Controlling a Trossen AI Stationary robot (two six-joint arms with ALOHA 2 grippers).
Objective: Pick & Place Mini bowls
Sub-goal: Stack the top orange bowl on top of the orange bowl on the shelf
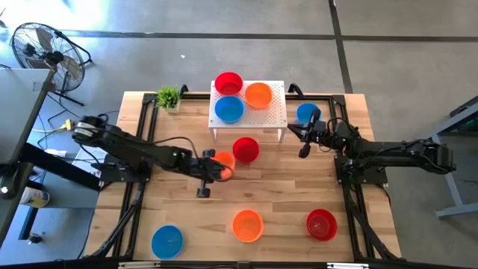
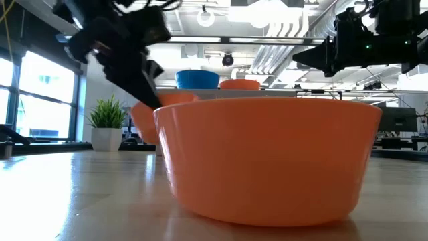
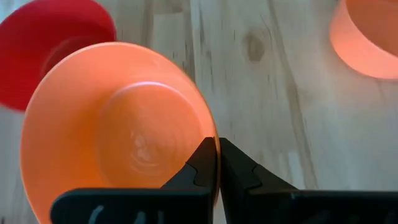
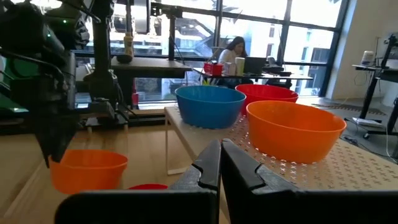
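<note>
Your left gripper (image 1: 211,173) is clamped on the rim of an orange bowl (image 1: 223,164), lifted mid-table just left of the red bowl (image 1: 246,149). The white stand (image 1: 276,112) lies beyond, farther and slightly right. Your right gripper (image 1: 303,142), pinched closed on nothing, waits beside the stand. The left wrist view shows the rim pinch (image 3: 214,163).

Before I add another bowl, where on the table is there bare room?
Free: the wood between the left claw and the front row of blue bowl, orange bowl and red bowl. Crowded: the white stand, and just before it by the loose red bowl.
</note>
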